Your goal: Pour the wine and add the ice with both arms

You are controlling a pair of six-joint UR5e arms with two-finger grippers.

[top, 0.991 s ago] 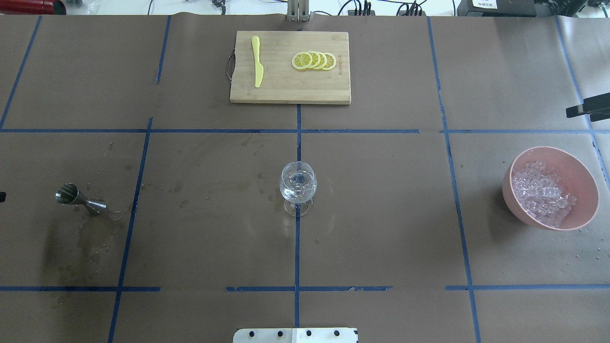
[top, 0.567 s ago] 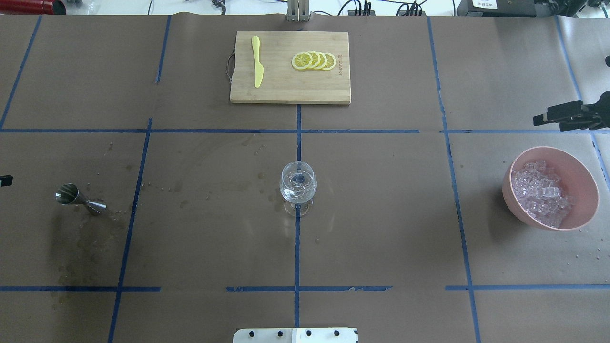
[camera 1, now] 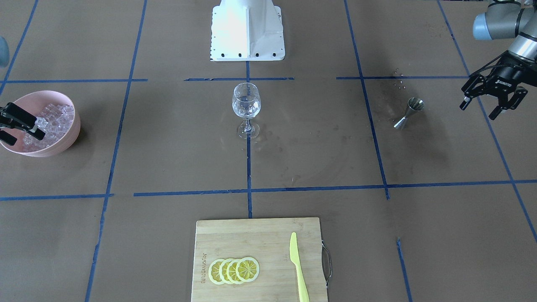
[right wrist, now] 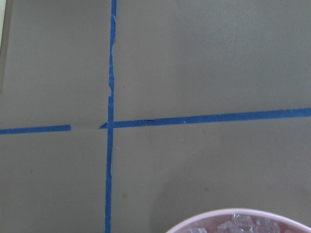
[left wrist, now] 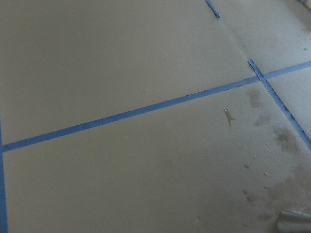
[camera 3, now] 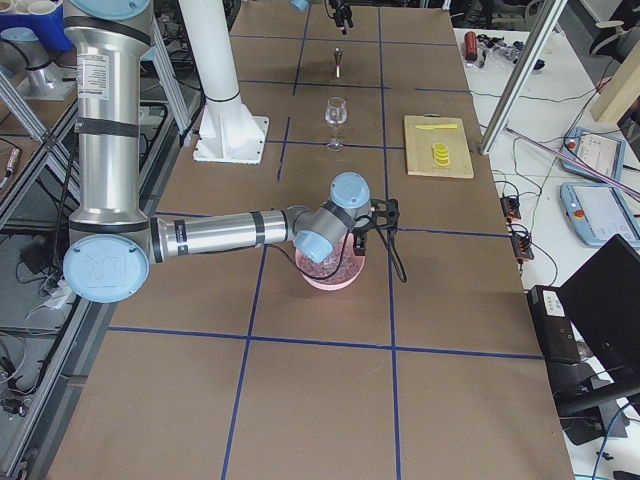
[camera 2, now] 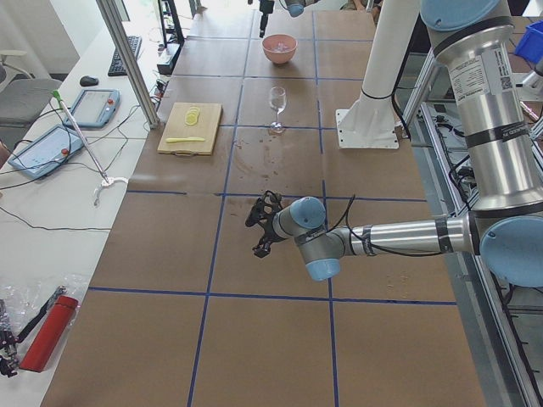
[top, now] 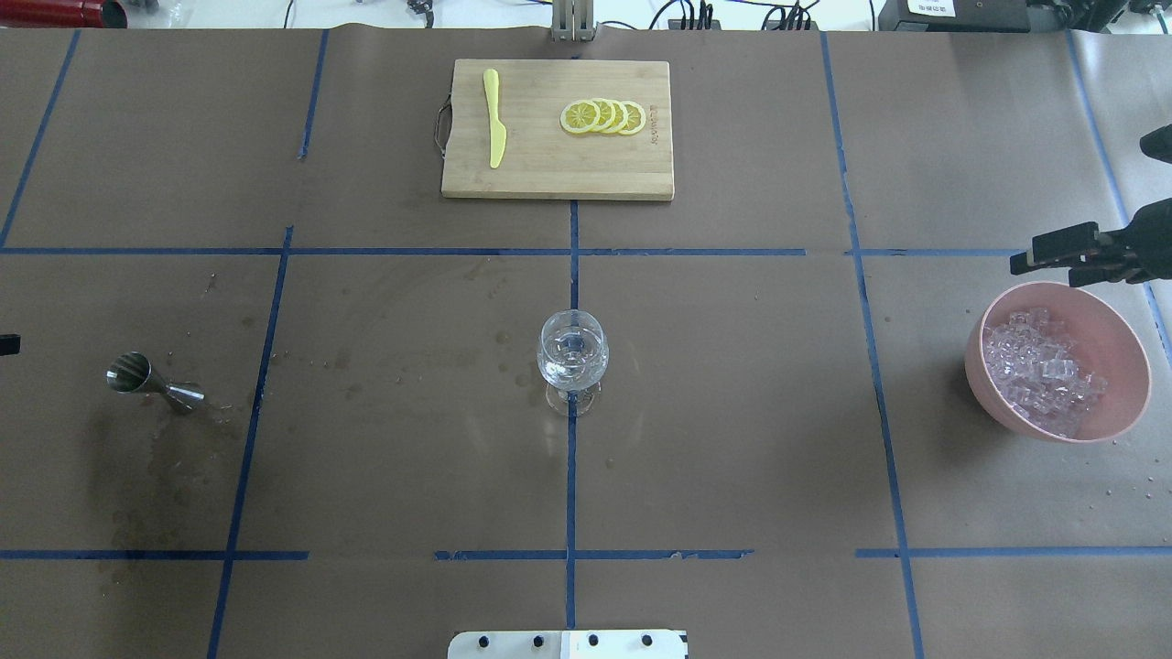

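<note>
Pink bowl (top: 1119, 340) of ice (top: 1044, 371), one wineglass (top: 572, 352), one jigger (top: 151, 384); left pincer (camera 1: 476, 112), right pincer (top: 1025, 253) both open.

1. The wine glass (top: 573, 357) stands alone at the middle of the table (top: 732, 412); open surface flanks it on both sides.
2. Left side: the jigger (top: 151, 383) is the only obstacle; the left gripper (camera 1: 477, 111), jaws spread, hangs outboard, nothing between.
3. Right side: the pink bowl (top: 978, 366) is the only obstacle; the right gripper (top: 1024, 256), fingers parted, hangs at its far rim.
4. The cutting board (top: 549, 178) lies at the far edge, well apart from the glass.
</note>
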